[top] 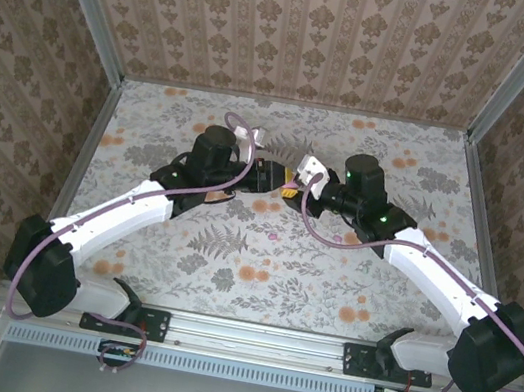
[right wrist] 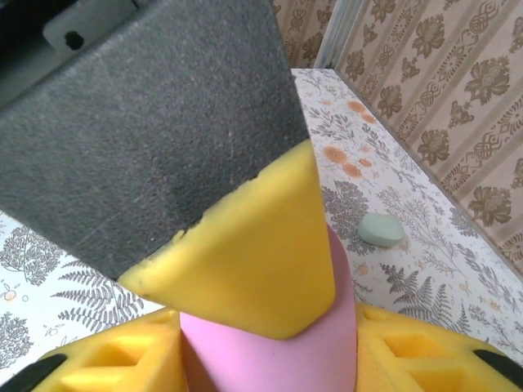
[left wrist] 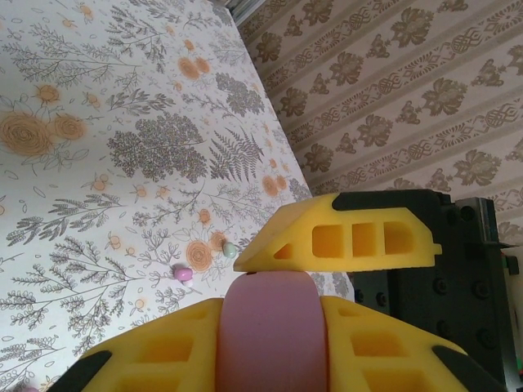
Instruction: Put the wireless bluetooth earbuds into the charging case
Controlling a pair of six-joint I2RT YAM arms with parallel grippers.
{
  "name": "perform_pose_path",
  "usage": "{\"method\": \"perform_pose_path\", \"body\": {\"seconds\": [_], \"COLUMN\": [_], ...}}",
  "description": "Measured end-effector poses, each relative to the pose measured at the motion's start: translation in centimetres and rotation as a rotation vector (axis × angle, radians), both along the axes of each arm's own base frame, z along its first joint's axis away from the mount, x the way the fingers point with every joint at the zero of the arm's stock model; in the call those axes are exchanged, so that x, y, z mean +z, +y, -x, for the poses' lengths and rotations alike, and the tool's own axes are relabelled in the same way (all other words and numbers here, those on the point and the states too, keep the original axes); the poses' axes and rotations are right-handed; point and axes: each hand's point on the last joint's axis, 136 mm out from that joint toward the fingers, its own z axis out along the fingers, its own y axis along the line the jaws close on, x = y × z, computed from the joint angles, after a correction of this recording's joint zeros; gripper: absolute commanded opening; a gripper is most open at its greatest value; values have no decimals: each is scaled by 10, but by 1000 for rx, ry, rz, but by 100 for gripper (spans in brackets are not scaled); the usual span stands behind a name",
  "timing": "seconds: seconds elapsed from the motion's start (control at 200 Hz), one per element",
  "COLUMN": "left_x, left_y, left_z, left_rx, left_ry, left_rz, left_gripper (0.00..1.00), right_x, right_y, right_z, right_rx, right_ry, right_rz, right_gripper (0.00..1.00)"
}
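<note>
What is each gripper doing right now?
Left gripper: closed on the pink case.
Right gripper: pink case between its jaws; grip cannot be told.

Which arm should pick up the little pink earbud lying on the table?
Probably the right. The left fingers are shut on the pink case, so that arm is busy. The earbud lies loose close by; the right fingers would only have to leave the case first.
</note>
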Motion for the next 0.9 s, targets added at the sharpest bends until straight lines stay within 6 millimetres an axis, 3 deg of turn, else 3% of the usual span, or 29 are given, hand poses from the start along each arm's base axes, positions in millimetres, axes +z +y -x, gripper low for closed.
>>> {"method": "perform_pose_path", "body": {"seconds": [0.125,0.27,0.39,0.57,0.75,0.9], "left_x": [0,15,32,47,51,55], "left_y": [4,21,37,36,33,31], "left_z": [-2,-16,-28,-27,-20,-17], "left_rx": [18,88,153,144,113,93], "left_ry": [17,61,101,168,226,246], "left_rz": [0,81,189,284,319,341], "left_gripper": [19,15,14,14,14,13], "right_x": [12,37,44,53,46,54], "right_y": [-5,-36,-53,-45,-26,-12], "right_z": [-1,1,-4,-1,-7,-10], "right_rx": [-23,-65,-83,-19,36,92], "right_ry": [-8,-51,-60,-94,-96,-119], "right_rz": [-44,-188,-248,-283,-259,-255], "right_gripper": [65,64,61,62,68,68]}}
